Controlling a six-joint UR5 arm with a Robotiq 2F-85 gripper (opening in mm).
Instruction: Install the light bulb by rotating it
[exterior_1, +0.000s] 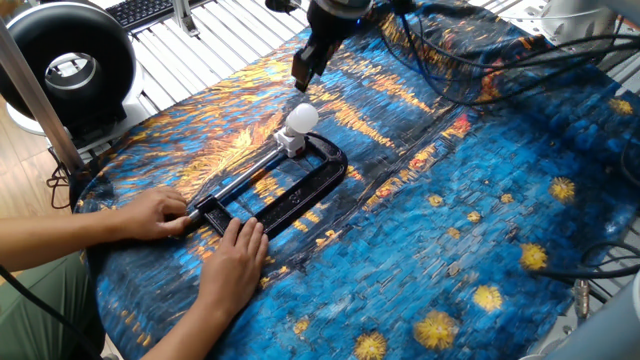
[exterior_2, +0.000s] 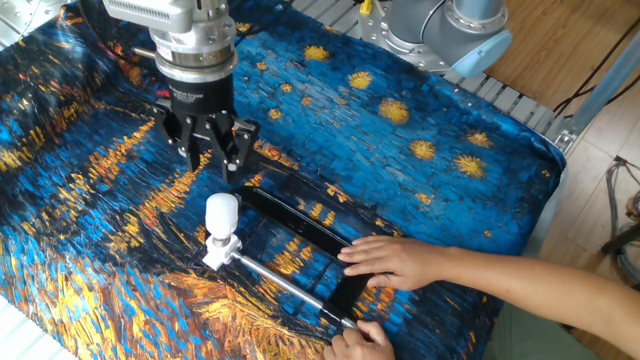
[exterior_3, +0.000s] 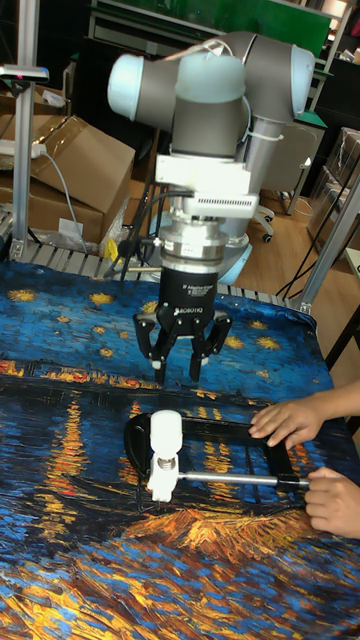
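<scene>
The light bulb (exterior_1: 302, 118) (exterior_2: 221, 210) (exterior_3: 165, 431), small, round and frosted white, stands upright in a white socket block (exterior_2: 222, 247) (exterior_3: 161, 470). A black C-clamp (exterior_1: 300, 192) (exterior_2: 300, 222) lying on the painted cloth holds that block. My gripper (exterior_1: 301, 76) (exterior_2: 212, 165) (exterior_3: 177, 372) hangs above and just behind the bulb, not touching it. It is open, with nothing between its fingers. A person's two hands (exterior_1: 155, 215) (exterior_2: 395, 262) press on the clamp's frame and screw handle.
The person's forearms reach in from the table's edge (exterior_3: 320, 420). A black ring-shaped device (exterior_1: 65, 62) stands off the cloth at one corner. Cables (exterior_1: 480, 45) trail over the far cloth. The arm's base (exterior_2: 440, 25) is at the table's back edge.
</scene>
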